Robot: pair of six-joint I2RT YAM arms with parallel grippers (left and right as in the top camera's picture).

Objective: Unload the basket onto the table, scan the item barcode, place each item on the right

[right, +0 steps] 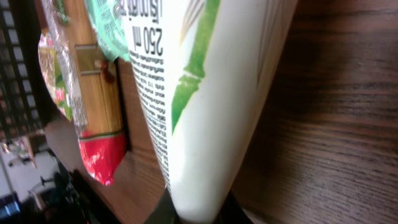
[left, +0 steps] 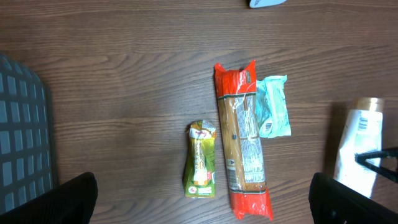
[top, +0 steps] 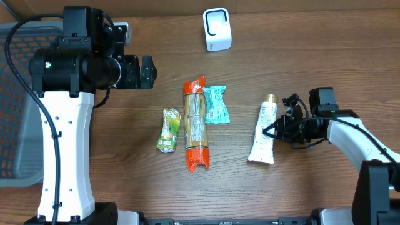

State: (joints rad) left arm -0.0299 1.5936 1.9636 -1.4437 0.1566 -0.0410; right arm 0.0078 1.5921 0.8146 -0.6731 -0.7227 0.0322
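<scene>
A white tube [top: 261,147] with a gold cap is held just above the wooden table at the right. My right gripper [top: 274,130] is shut on its right edge. In the right wrist view the white tube [right: 205,93] fills the frame, pinched between the dark fingers of the right gripper [right: 199,214] at the bottom. The white barcode scanner [top: 217,29] stands at the table's far edge. My left gripper [top: 147,72] hangs open and empty high over the left side. In its own view the left gripper [left: 202,208] has its fingers [left: 68,199] spread wide.
A long red-ended pasta pack [top: 195,124] lies mid-table between a green packet [top: 169,130] and a teal packet [top: 216,104]. A grey mesh basket [top: 12,106] sits off the table's left edge. The left arm's white column [top: 65,156] stands at the front left.
</scene>
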